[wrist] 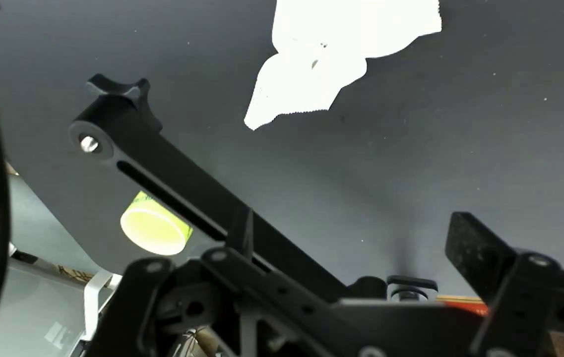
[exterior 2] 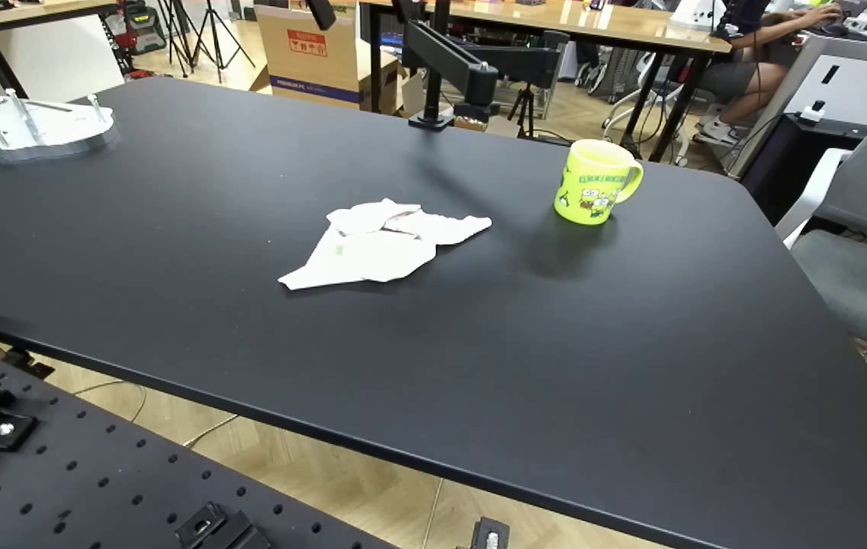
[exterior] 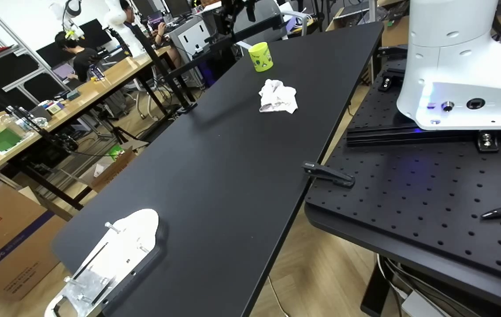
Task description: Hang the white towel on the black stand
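Note:
The white towel (exterior: 277,97) lies crumpled on the black table in both exterior views (exterior 2: 380,248). The wrist view shows it at the top middle (wrist: 316,54). The black stand (exterior: 162,68) is a post at the table's far edge with a slotted side arm, also seen in an exterior view (exterior 2: 456,65) and across the wrist view (wrist: 187,176). My gripper (wrist: 361,238) is open and empty, its fingers wide apart. In the wrist view its left finger overlaps the stand's arm; I cannot tell whether they touch. Its fingertips show at an exterior view's top edge (exterior 2: 363,12).
A yellow-green mug (exterior: 261,57) stands near the towel, also seen in an exterior view (exterior 2: 592,183) and in the wrist view (wrist: 155,228). A white plate with pegs (exterior: 118,253) lies at the table's other end. A black clip (exterior: 328,174) sits at the near edge.

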Motion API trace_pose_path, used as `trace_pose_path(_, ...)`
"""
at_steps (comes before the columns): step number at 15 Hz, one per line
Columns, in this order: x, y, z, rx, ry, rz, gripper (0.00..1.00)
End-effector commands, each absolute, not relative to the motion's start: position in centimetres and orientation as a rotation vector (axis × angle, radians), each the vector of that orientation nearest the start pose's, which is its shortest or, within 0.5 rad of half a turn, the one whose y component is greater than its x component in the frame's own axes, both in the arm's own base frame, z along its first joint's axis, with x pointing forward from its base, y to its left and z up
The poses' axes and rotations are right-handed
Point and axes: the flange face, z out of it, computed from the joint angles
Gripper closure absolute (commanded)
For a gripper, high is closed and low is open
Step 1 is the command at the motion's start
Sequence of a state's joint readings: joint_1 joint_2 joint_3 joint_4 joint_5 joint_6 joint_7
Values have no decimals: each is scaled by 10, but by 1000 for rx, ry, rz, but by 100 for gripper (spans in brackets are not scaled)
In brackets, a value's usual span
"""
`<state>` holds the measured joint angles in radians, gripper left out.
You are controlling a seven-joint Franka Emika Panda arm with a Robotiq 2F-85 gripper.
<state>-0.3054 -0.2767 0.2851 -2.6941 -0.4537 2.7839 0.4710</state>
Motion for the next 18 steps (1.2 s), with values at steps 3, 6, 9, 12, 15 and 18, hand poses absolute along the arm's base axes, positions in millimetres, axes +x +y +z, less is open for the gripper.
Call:
trace_pose_path(3,436,-3,304,-3282,260,-636,0)
trace_pose_path(6,435,-8,287,-3306,305,-613,0)
trace_pose_path(9,429,-9,284,-3309,262,-583,0)
trace_pose_path(12,433,-9,283,-3310,317,-576,0)
trace_pose_path(15,429,-15,268,-3298,425,-506,0)
trace_pose_path(18,426,-19,249,-3288,517,-449,0)
